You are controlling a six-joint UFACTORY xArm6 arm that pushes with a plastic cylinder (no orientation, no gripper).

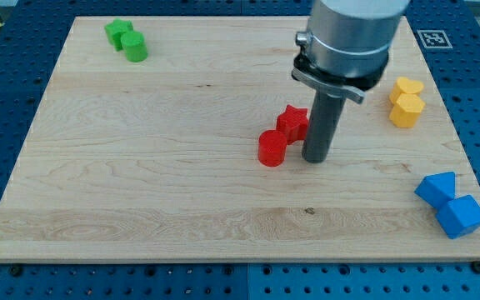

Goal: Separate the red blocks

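Note:
A red cylinder and a red star-shaped block sit touching each other near the middle of the wooden board. The star is up and to the right of the cylinder. My tip rests on the board just right of the cylinder and just below-right of the star, very close to both.
Two green blocks sit together at the view's top left. Two yellow blocks sit at the right edge. Two blue blocks sit at the bottom right corner. The arm's grey body hangs over the top right.

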